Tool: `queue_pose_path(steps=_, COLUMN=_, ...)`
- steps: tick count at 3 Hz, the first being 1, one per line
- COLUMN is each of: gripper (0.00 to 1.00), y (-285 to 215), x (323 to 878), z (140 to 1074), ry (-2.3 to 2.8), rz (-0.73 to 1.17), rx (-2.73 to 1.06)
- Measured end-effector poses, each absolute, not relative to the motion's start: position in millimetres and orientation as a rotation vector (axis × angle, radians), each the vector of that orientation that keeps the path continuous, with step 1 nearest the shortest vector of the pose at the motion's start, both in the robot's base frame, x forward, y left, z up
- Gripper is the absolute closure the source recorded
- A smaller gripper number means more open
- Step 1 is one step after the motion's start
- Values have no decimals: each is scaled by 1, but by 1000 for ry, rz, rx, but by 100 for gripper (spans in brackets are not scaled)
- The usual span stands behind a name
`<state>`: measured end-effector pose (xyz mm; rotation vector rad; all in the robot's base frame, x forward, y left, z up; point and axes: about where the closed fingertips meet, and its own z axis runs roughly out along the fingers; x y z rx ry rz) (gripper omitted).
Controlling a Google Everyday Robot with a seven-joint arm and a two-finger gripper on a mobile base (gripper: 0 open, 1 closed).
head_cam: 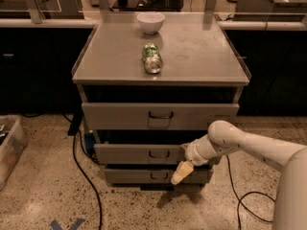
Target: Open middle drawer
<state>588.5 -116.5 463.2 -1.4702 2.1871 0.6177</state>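
Note:
The middle drawer (139, 153) is a grey metal front with a small dark wire handle (159, 154) at its centre, set in the grey cabinet between a taller top drawer (120, 116) and a thin bottom drawer (139, 176). It stands slightly forward of the cabinet body. My gripper (181, 172) with cream-coloured fingers points down and left, in front of the bottom drawer's right part, just below and right of the middle drawer's handle. My white arm reaches in from the right.
A white bowl (150, 22) and a green can (152, 59) on its side lie on the cabinet top (201, 51). Black cables (79, 162) run over the floor left and right. A clear bin (8, 147) stands at the left edge. Dark counters stand behind.

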Motion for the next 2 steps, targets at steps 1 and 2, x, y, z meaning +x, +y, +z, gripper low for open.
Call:
queue_pose_path(steps=1, gripper=0, y=-121, x=604, z=472, ry=2163, rz=563, rx=-1461)
queue_pose_path(steps=2, gripper=0, y=-122, x=604, z=472, ry=2163, rz=563, rx=-1461)
